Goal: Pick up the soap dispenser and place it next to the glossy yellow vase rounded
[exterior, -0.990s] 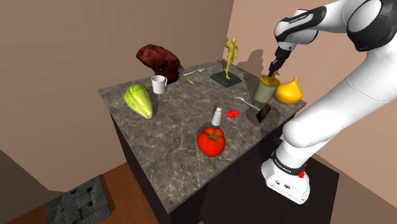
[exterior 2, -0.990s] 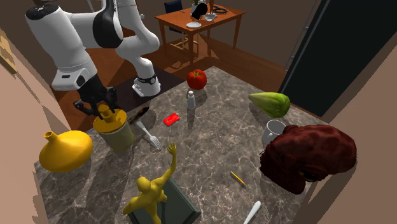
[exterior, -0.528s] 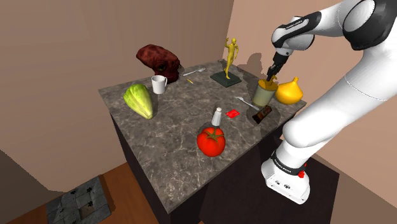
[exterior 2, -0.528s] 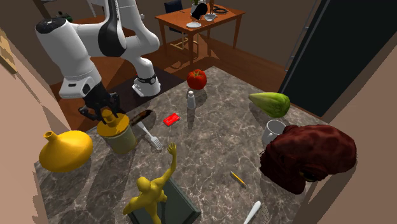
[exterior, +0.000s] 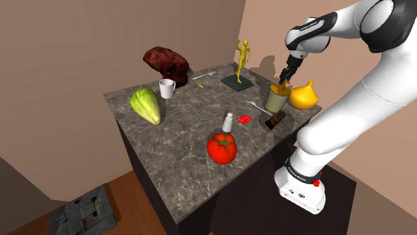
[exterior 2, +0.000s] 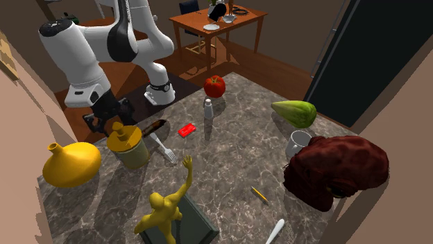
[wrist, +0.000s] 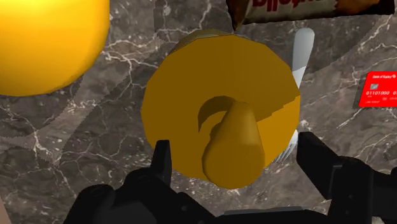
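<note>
The soap dispenser (exterior: pixel 276 99), an olive body with a mustard-yellow cap and pump, stands upright on the dark marble counter (exterior: pixel 180 143). It is close beside the round glossy yellow vase (exterior: pixel 303 96). My black gripper (exterior: pixel 289 72) hangs just above the pump. In the wrist view the gripper (wrist: pixel 238 156) is open: its fingers (wrist: pixel 162 159) stand apart on either side of the pump spout, and neither touches the dispenser (wrist: pixel 210 95). The vase (wrist: pixel 44 38) bulges near the cap. The second exterior view shows the gripper (exterior 2: pixel 107 119) over the dispenser (exterior 2: pixel 129 145), with the vase (exterior 2: pixel 69 164) alongside.
A fork (exterior: pixel 256 105), a wrapped chocolate bar (exterior: pixel 275 120) and a red card (exterior: pixel 244 119) lie by the dispenser. Further off are a white shaker (exterior: pixel 228 123), a tomato (exterior: pixel 222 147), a yellow figurine (exterior: pixel 241 63), a mug (exterior: pixel 166 88) and a green leafy vegetable (exterior: pixel 146 105).
The fingers, shut on the dispenser's pump in the earlier frames, now stand apart. The dispenser stays upright beside the vase.
</note>
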Robot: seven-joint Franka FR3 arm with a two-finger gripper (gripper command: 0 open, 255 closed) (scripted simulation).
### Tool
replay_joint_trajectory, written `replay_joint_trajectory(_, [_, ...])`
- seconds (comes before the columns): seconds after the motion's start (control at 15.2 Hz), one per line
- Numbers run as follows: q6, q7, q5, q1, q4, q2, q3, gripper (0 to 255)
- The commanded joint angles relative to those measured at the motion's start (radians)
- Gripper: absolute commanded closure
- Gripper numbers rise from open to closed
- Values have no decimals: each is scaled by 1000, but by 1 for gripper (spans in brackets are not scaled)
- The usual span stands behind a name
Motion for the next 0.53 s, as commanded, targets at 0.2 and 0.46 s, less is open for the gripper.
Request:
replay_joint_trajectory(0.2, [-35, 7, -8, -1, 19, -18, 4, 0])
replay_joint_trajectory(0.46, [-131, 21, -25, -3, 79, -58, 17, 0])
